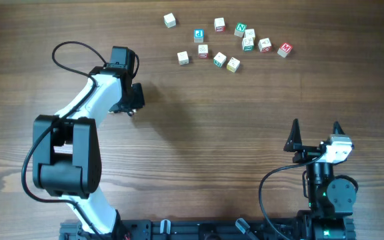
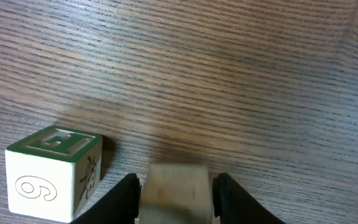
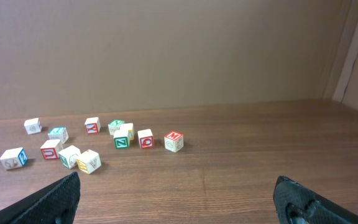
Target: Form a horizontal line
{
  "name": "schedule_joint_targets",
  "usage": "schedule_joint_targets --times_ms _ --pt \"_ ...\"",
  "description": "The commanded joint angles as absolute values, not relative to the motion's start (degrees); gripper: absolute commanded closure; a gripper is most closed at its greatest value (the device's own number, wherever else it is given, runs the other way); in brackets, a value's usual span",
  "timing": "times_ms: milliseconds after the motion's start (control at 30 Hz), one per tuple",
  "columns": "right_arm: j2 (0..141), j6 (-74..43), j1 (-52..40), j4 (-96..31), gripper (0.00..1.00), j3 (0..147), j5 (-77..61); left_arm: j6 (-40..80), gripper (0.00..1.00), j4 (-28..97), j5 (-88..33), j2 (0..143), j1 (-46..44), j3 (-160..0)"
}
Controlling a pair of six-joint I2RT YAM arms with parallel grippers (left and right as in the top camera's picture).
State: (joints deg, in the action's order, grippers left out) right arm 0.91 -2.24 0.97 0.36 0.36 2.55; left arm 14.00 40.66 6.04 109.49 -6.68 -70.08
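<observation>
My left gripper [image 2: 176,190] is opening around a small pale cream cube [image 2: 178,185], low over the wood. A cube with a green-framed top and a "9" on its side [image 2: 51,171] stands just left of it, apart from the jaws. In the overhead view the left gripper [image 1: 131,105] is left of centre and hides both cubes. No row of three plain cubes shows in any view. My right gripper [image 1: 315,135] is open and empty near the front right, and its tips frame bare wood [image 3: 179,199].
Several loose lettered cubes [image 1: 227,44] lie scattered at the back of the table, from a white one [image 1: 170,21] to a red one [image 1: 285,49]. They also show in the right wrist view [image 3: 92,146]. A brown wall [image 3: 166,50] stands behind the table.
</observation>
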Motion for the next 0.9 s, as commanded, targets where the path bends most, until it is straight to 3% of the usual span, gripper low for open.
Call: schedule_joint_targets --times_ms 0,567,667,767,867 --pt "0.6 -1.7 1.1 0.5 0.0 0.3 1.8 13.5 0.58 40.2 5.4 109.2 -6.6 -69.6" --pt "0.6 -1.6 1.2 0.5 0.0 0.3 1.8 9.1 0.52 31.1 10.5 109.2 -6.6 -75.2" --pt "0.6 -1.7 1.1 0.5 0.01 0.3 1.8 9.2 0.29 27.7 9.4 109.2 -6.8 -78.1" --pt "0.6 -1.7 1.2 0.5 0.0 0.3 1.8 9.5 0.25 22.7 6.2 109.2 -7.5 -80.2" --pt "0.6 -1.6 1.1 0.5 0.0 0.3 1.8 11.2 0.01 17.9 4.9 109.2 -9.0 -80.4"
